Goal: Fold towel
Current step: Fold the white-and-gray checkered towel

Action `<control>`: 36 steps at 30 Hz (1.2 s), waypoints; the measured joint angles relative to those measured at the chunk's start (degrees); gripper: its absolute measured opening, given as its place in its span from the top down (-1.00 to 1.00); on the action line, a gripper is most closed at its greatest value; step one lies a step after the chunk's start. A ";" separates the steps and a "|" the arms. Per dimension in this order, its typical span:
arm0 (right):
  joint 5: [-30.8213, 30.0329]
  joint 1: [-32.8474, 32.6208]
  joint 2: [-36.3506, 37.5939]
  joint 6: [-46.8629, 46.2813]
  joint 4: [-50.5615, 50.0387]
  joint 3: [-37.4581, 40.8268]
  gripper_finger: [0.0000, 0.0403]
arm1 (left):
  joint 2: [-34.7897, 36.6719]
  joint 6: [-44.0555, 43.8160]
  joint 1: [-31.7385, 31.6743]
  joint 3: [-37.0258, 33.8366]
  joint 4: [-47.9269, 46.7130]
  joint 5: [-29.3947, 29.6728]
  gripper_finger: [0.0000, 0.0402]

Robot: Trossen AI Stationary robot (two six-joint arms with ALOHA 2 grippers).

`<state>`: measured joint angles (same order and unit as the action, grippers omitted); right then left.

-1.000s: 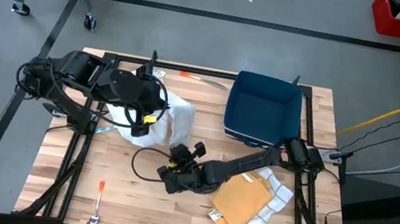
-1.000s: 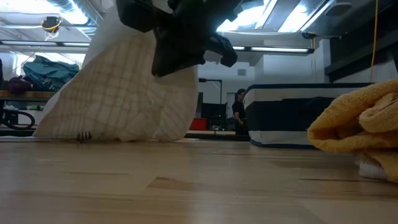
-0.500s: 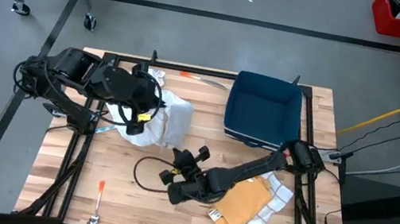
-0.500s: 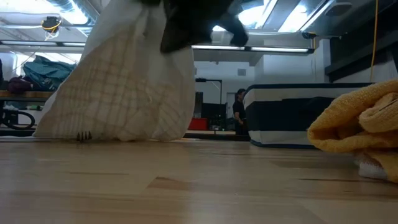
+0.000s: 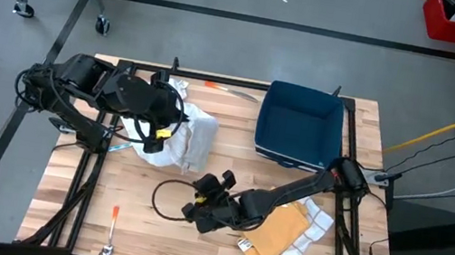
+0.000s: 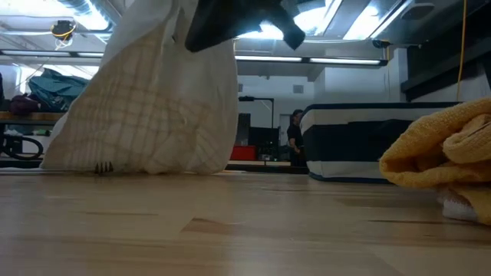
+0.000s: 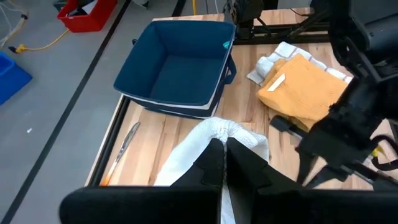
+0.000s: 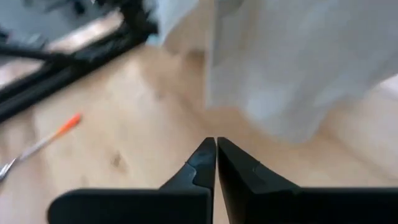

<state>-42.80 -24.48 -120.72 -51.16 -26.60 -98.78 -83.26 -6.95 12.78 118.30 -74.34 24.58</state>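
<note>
- since a second ago the right gripper (image 5: pixel 200 204) has slid a little nearer the table's front edge, away from the white towel (image 5: pixel 182 135), while the left gripper (image 5: pixel 157 127) has held its pinch of cloth nearly still; the towel's draped shape has narrowed a touch in the low view.
- white towel: it sits on the left half of the table, bunched and lifted at one point into a tent — not flat, no clean fold line visible. i judge the fold barely begun: an edge is raised, but nothing is laid over yet, and flattening and creasing are left.
- left gripper: jaws closed on a gather of the towel, which the left wrist view shows rising between its fingers (image 7: pixel 211 163).
- right gripper: well above bare wood near the table's middle front, fingers (image 8: pixel 205 163) nearly together and holding nothing; the towel hangs just ahead of it.
- yellow towel (image 5: pixel 275 230): already folded, lying on a white checked cloth (image 5: pixel 315 224) at the right front — apart from the work.
- blue bin (image 5: pixel 301 124): at the table's far right side; its inside shows empty in the left wrist view.
- orange-handled tool (image 5: pixel 114 216): near the front left edge, well apart from the towel.
</note>
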 joint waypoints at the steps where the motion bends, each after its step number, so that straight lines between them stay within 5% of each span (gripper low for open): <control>1: 2.34 0.19 -0.03 0.00 -0.08 0.00 0.90 | 0.00 0.10 0.00 0.00 0.01 0.00 1.00; 10: 15.45 2.63 -0.03 0.59 4.23 0.00 0.89 | -0.04 1.04 0.00 0.00 -0.01 0.00 1.00; 15: 20.37 4.06 -0.09 0.64 6.28 0.02 0.69 | -0.07 1.62 0.00 0.00 -0.04 0.01 1.00; 26: 7.22 4.31 -1.40 -0.02 7.56 0.04 -0.08 | -0.09 1.84 0.00 0.00 -0.21 0.00 1.00; 36: 4.74 4.70 -3.86 -0.23 17.09 0.11 -0.18 | -0.09 2.45 0.00 0.00 -0.10 0.00 1.00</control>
<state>-38.06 -19.78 -124.58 -51.39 -9.50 -98.67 -83.35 -4.50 12.78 118.30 -74.44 24.58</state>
